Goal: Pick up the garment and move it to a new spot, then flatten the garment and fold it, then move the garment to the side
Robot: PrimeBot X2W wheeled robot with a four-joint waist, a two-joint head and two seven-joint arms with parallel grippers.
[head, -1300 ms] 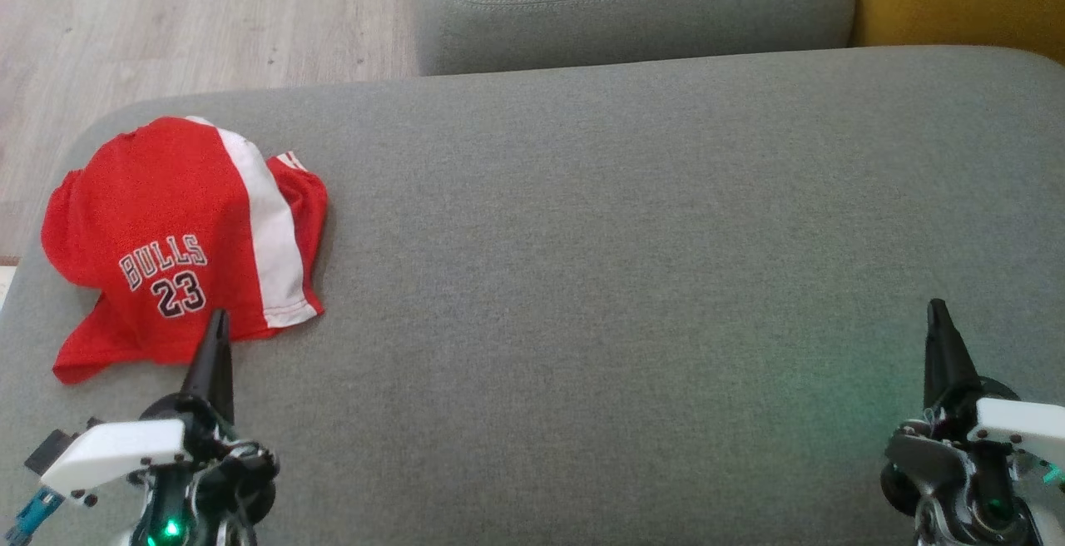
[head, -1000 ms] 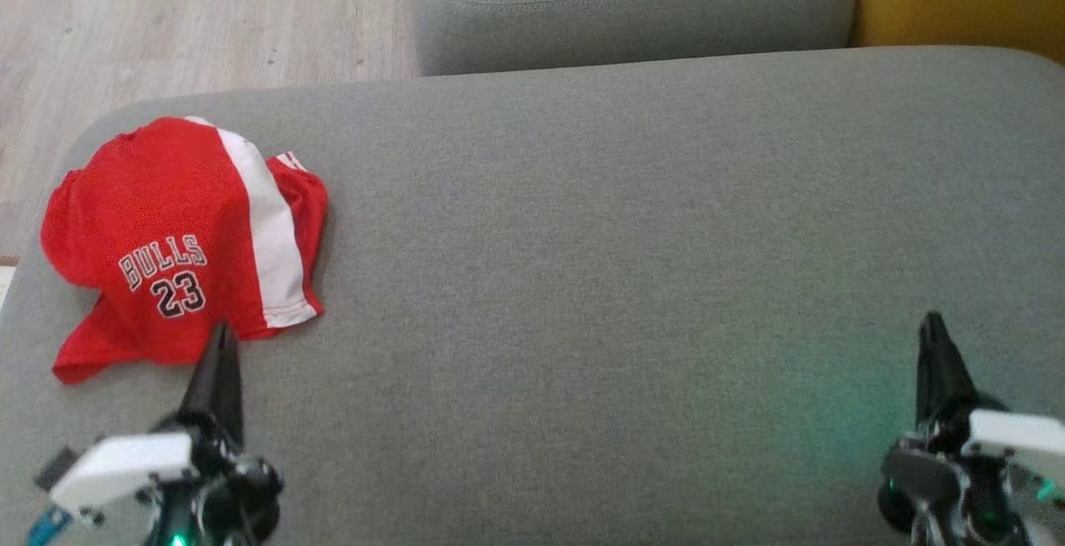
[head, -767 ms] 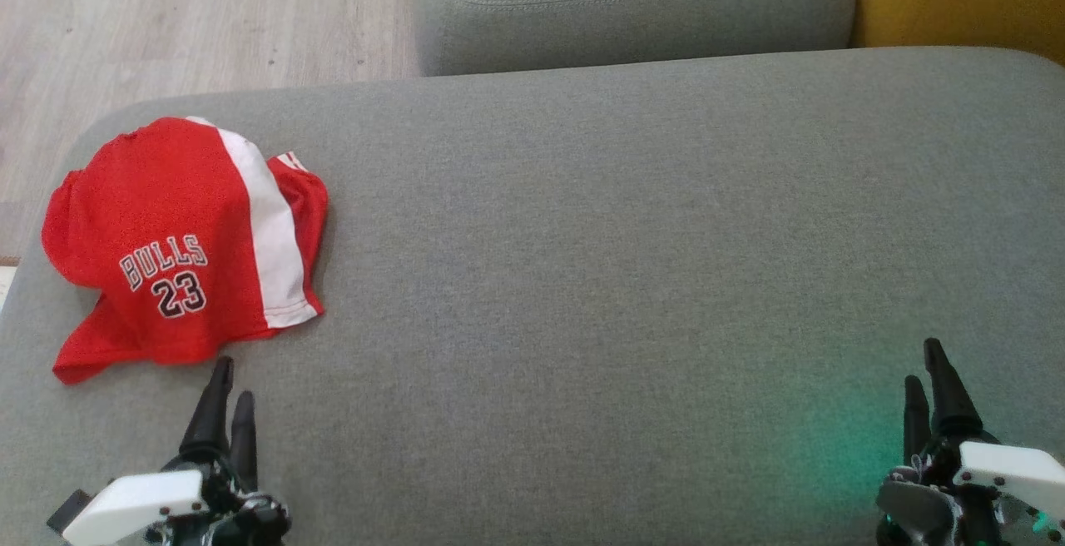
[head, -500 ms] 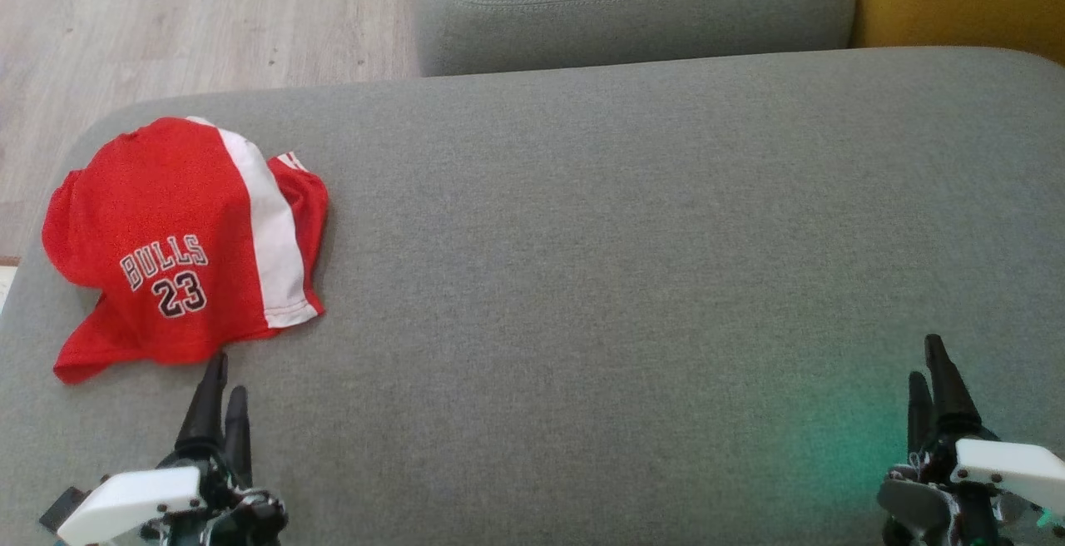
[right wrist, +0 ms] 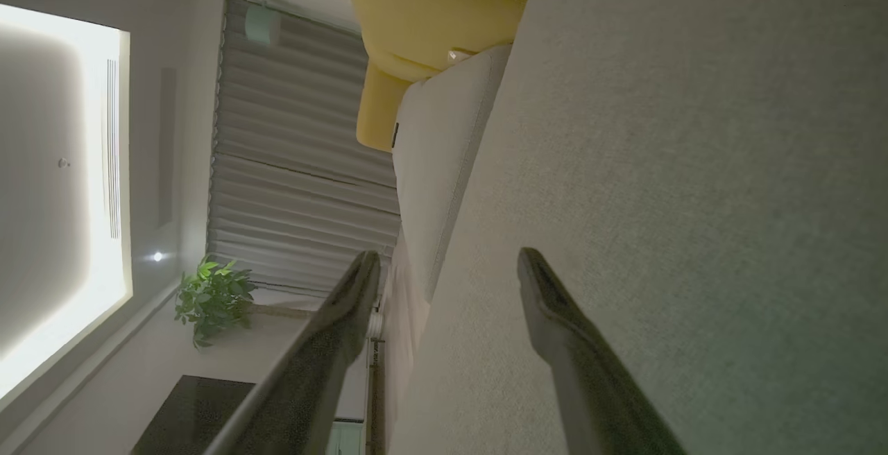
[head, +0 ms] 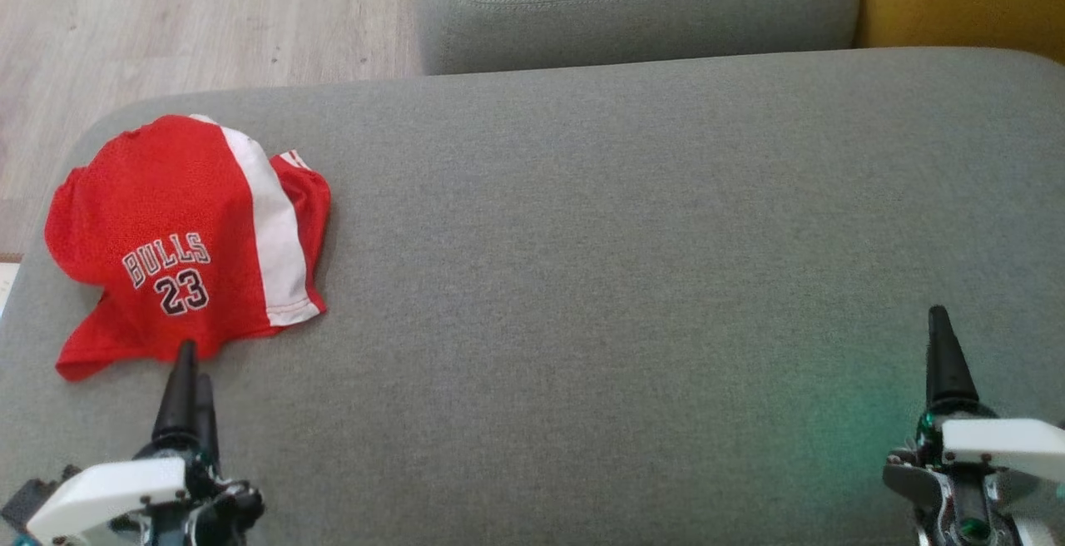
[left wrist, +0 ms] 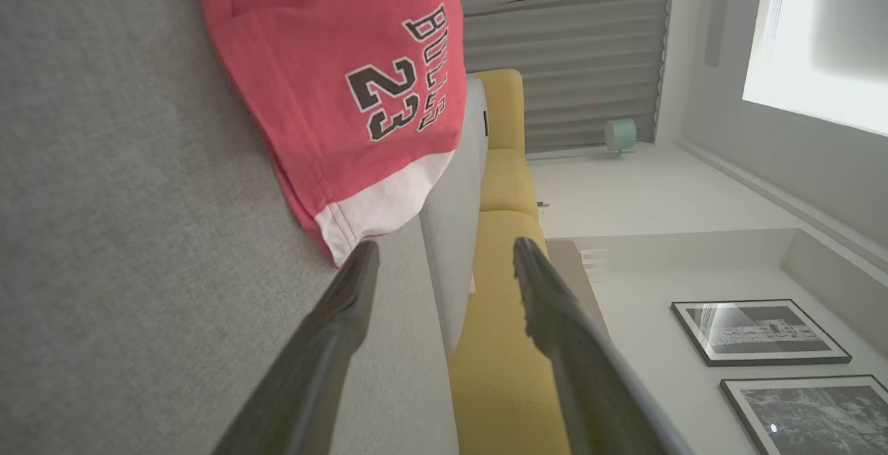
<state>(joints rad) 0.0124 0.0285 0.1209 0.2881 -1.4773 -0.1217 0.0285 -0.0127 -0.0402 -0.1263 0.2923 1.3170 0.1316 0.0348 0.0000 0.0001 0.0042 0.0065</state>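
Red garment (head: 166,213), left end of the grey sofa (head: 582,280): pinch the near hem deep, both layers, and lift straight up. Left claw (head: 190,363) sits just short of it, fingers parted. Right claw (head: 938,320) is parted too, over bare sofa. Garment is bunched, with a white side stripe and "BULLS 23" facing up.

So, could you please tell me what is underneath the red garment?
The red garment lies crumpled on the gray cushion, near its left end. Some of its own folds tuck beneath the top layer; anything else under the cloth is covered.
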